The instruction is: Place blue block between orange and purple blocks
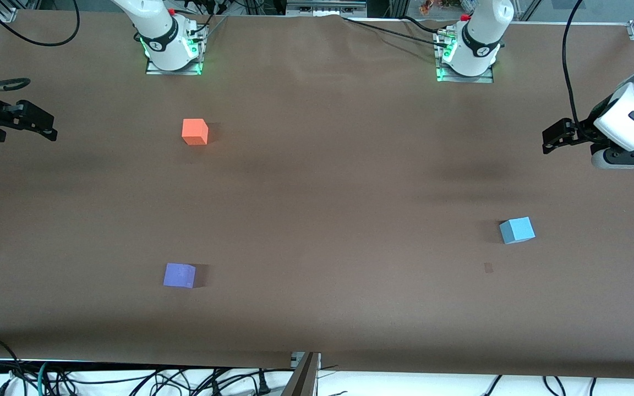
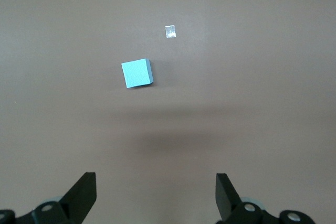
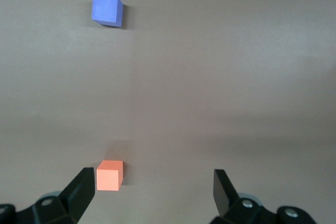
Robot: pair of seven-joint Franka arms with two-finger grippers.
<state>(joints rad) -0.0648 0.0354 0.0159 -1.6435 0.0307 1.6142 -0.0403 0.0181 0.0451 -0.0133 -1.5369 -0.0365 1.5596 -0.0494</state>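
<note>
Three small matte cubes sit well apart on the brown table (image 1: 317,181), none touched by either arm. In the front view the blue block (image 1: 517,230) lies at the right of the frame, slightly below centre, toward the left arm's end; the orange block (image 1: 195,132) sits at upper left and the purple block (image 1: 179,275) at lower left, nearer the front camera, with bare tabletop between them as the likely drop spot. The left gripper (image 2: 156,192) hangs at the frame's right edge, fingers spread wide and empty, its wrist view framing the blue cube and a small tape scrap (image 2: 170,31) beside it, so it looks staged for the pick. The right gripper (image 3: 155,190), equally spread and empty, waits at the left edge.
</note>
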